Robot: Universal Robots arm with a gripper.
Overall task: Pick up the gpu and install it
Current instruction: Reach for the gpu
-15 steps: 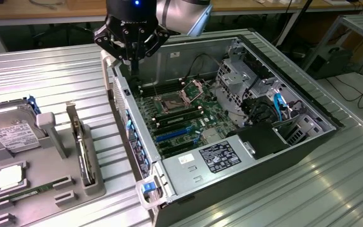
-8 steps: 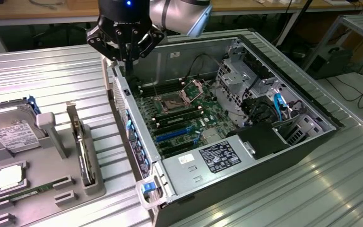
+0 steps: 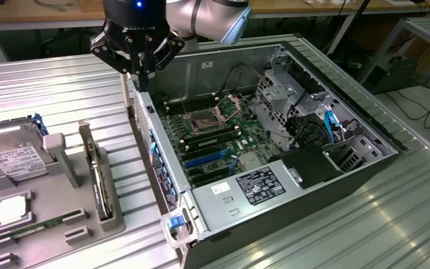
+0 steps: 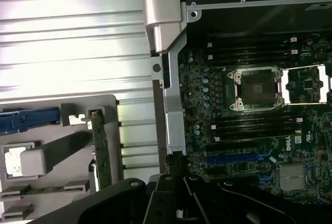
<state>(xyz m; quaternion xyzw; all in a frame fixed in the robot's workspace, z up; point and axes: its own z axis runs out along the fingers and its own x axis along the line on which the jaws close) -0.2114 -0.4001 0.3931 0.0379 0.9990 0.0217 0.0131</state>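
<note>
The black jaws are sitting fully closed and holding nothing, hanging above the silver rear wall (image 3: 149, 140) of the open black computer case (image 3: 383, 143), which is lying on its side on the ribbed silver metal worktop (image 3: 51, 84). The gpu (image 3: 98, 182), a thin flat card with a green board edge and a silver end bracket, is standing on its long edge in a slot of the grey plastic holder tray (image 3: 51, 216), well apart from the jaws, toward the exterior view's left; the wrist view is showing the card's edge (image 4: 101, 151) beside the case wall. Risks as I am judging them: closed jaws coming down on the card would be striking its top edge rather than straddling it. Because the card is thin and upright, an off-centre pinch is likely to be tilting or jamming it in its slot. The silver white-labelled hard drive (image 3: 7, 159) is sitting near the card in the same tray, so a wide approach may be clipping it. Inside the case, the blue expansion slots (image 3: 204, 159) are lying close to the rear wall, so the bracket could be catching there, and the open processor socket (image 3: 200, 120) is looking exposed to a dropped card.
</note>
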